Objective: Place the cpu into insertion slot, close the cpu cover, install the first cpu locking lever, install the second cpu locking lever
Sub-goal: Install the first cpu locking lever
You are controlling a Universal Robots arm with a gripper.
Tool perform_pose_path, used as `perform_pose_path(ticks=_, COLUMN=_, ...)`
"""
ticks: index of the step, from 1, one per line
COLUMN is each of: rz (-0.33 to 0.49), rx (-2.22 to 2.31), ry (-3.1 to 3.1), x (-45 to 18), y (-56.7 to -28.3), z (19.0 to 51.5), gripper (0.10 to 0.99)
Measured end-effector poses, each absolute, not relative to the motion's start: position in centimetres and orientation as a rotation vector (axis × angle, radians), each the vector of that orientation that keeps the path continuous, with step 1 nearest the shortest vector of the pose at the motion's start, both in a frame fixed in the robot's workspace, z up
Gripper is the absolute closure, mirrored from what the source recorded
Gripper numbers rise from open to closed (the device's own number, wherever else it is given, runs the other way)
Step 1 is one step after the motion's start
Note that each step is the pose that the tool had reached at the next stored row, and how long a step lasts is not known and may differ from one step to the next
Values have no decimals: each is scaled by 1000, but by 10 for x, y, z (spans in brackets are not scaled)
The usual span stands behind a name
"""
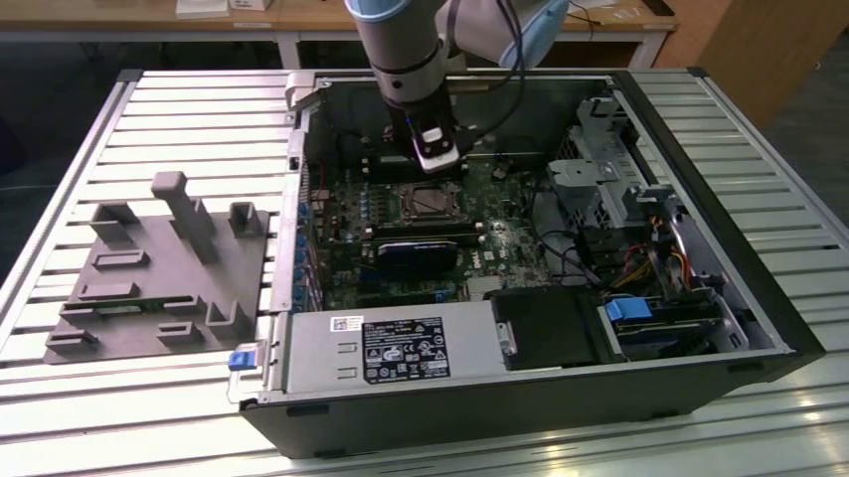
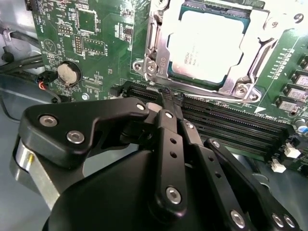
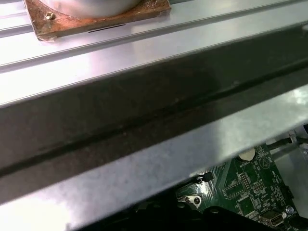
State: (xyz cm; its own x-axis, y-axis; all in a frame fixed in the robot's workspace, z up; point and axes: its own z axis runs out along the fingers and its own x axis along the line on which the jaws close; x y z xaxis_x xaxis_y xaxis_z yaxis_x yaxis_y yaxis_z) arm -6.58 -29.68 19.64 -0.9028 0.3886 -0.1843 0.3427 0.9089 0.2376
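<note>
The cpu (image 2: 209,43), a pale silvery square, lies in the insertion slot (image 1: 431,202) on the green motherboard. The cpu cover (image 2: 260,36), a silver frame, is folded down flat around the chip's top. A thin silver lever (image 2: 152,33) runs along one side of the socket. My gripper (image 2: 169,98) has its black fingers drawn together, and nothing shows between them. Its tip hovers just off the socket's corner, over the end of the long black memory slots (image 2: 231,125). In the exterior view the gripper (image 1: 439,164) hangs just behind the socket inside the open case.
A black card (image 1: 414,253) stands in front of the socket, a power supply (image 1: 385,348) fills the case front, and a drive cage with cables (image 1: 610,179) is at the exterior view's right. A grey fixture plate (image 1: 159,268) lies on the slatted table. A coin battery (image 2: 69,73) sits on the board.
</note>
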Motion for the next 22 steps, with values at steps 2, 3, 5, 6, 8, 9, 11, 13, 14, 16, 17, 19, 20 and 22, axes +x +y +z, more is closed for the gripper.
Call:
perform_pose_path(ticks=2, rz=293, rx=552, ry=2844, x=-66, y=-297, z=195, gripper=980)
perform_pose_path(ticks=3, rz=293, rx=552, ry=2844, x=-66, y=-297, z=195, gripper=980)
perform_pose_path(ticks=5, rz=293, rx=552, ry=2844, x=-66, y=-297, z=194, gripper=980)
perform_pose_path(ticks=6, rz=292, rx=552, ry=2844, x=-66, y=-297, z=193, gripper=980)
perform_pose_path(ticks=8, rz=292, rx=552, ry=2845, x=-66, y=-298, z=193, gripper=980)
perform_pose_path(ticks=9, rz=291, rx=552, ry=2845, x=-66, y=-298, z=192, gripper=980)
perform_pose_path(ticks=11, rz=293, rx=552, ry=2844, x=-66, y=-298, z=191, gripper=980)
perform_pose_path(ticks=13, rz=292, rx=551, ry=2844, x=-66, y=-298, z=190, gripper=980)
perform_pose_path(ticks=14, rz=292, rx=551, ry=2844, x=-66, y=-299, z=190, gripper=980)
perform_pose_path(ticks=16, rz=294, rx=551, ry=2845, x=-66, y=-299, z=190, gripper=980)
perform_pose_path(ticks=17, rz=295, rx=551, ry=2844, x=-66, y=-299, z=190, gripper=980)
perform_pose_path(ticks=19, rz=295, rx=551, ry=2844, x=-66, y=-299, z=193, gripper=980)
perform_pose_path(ticks=20, rz=295, rx=551, ry=2844, x=-66, y=-299, z=195, gripper=980)
perform_pose_path(ticks=22, rz=295, rx=551, ry=2844, x=-66, y=-299, z=200, gripper=980)
